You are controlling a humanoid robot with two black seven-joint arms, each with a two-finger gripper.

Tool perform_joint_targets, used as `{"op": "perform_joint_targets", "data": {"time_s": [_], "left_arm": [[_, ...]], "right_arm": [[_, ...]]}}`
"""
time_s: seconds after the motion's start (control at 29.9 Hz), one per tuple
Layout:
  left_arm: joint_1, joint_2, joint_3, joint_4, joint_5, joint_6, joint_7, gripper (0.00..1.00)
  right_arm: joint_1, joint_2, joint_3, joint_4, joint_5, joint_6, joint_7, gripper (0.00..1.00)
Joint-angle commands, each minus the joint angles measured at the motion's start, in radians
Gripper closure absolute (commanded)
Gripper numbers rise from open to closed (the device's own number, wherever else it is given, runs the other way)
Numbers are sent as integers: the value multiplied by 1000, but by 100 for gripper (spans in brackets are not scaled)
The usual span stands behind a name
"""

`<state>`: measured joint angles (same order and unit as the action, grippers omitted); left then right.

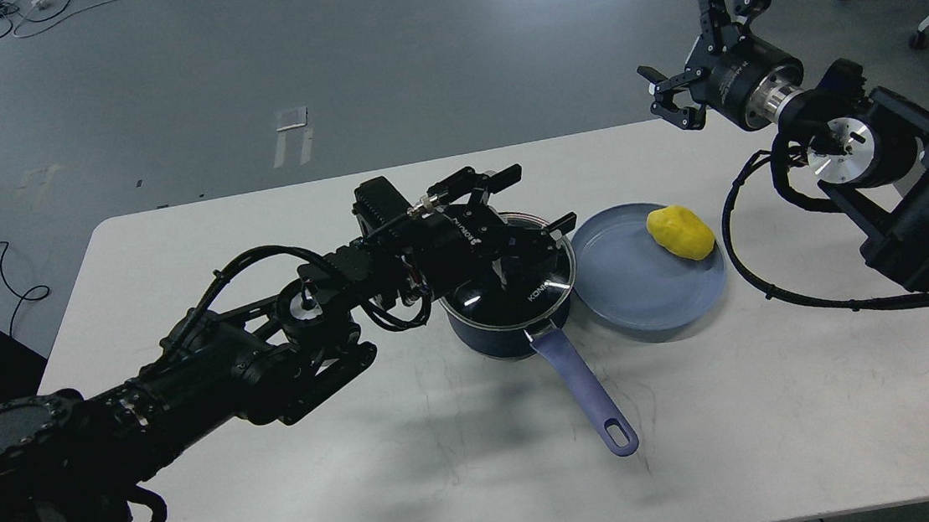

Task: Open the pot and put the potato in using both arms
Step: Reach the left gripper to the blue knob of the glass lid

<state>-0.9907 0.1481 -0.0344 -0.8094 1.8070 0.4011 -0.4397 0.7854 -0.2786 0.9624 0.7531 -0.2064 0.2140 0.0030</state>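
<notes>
A grey workshop floor with loose cables lies behind a white table (298, 477), on which all the work stands. Taking the pot (504, 333) as my landmark: nearest to me, its lavender handle (585, 389) runs from the pot's near wall toward me and to the right, free and untouched. The pot itself sits about mid-table, dark navy, with its glass lid (529, 276) seated on the rim. My left gripper (512, 223) is directly over that lid, fingers spread around its centre; the knob is hidden beneath my own parts, but I have not clenched on it and remain released. Just right of the pot, almost touching it, lies a flat light-blue plate (644, 296), and the potato (681, 232) rests on the plate's far right part, untouched. Farther right and well beyond the pot, my right gripper (694, 52) hangs above the table's far edge, fingers spread apart and holding nothing. Assessment: the step in hand is opening the pot, and the lid is not yet off. The next move calls for a confirmed hold on the knob, a straight lift and carrying the lid clear. The right arm must then descend to the potato on the plate.
</notes>
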Motion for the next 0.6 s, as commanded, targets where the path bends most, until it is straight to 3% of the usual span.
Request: {"op": "perform_joint_targets", "data": {"time_s": [0.0,0.57], "left_arm": [[7,4,4,1,0,1,1,8],[64,44,48,12,2,21,-7,8]], "right_arm": [[-9,-4,4,2,1,-5,0,0],[-2,-2,3,2,-1,-21,0,0]]}}
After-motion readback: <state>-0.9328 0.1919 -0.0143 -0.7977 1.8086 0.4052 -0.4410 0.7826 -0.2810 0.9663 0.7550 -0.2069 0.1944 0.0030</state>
